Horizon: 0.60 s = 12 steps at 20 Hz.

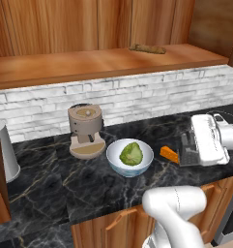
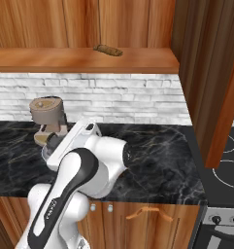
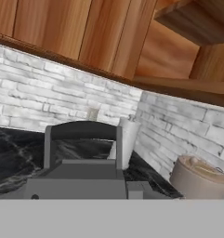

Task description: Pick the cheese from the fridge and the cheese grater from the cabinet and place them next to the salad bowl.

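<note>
Nearest us, our claw [image 1: 185,151] is at the cheese grater [image 1: 189,150] at right, beside the cheese [image 1: 169,154] already by the salad bowl [image 1: 130,157], so at most release remains.

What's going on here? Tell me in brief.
The robot arm has its gripper at the cheese grater, which is on the dark counter at the right. The cheese already lies on the counter between the grater and the salad bowl. Whether the jaws are clamped on the grater can't be told from these views.
</note>
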{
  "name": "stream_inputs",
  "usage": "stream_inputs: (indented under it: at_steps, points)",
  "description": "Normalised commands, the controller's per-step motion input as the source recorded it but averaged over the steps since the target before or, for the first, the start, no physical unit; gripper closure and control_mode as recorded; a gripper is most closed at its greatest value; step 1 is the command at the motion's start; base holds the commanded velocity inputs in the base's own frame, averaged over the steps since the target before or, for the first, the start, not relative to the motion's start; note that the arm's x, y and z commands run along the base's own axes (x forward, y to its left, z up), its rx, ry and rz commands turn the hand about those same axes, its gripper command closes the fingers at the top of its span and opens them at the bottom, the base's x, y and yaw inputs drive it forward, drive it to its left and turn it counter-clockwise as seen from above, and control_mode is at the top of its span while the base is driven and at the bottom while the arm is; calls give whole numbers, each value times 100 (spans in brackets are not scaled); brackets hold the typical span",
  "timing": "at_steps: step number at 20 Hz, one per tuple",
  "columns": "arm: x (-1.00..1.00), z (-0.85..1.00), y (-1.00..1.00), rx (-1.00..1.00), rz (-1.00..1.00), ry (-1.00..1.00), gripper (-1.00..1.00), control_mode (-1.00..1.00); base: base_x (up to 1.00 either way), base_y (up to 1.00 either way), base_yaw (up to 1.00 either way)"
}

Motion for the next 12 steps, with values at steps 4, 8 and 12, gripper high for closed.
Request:
stream_inputs:
  at_steps: [4,8,12]
  points:
    - [23,-58,-19,6,-18,0,100,-100,0,0,0]
    - [38,-52,-1,15,-25,0,100,-100,0,0,0]
    - [23,-31,-8,19,-20,0,100,-100,0,0,0]
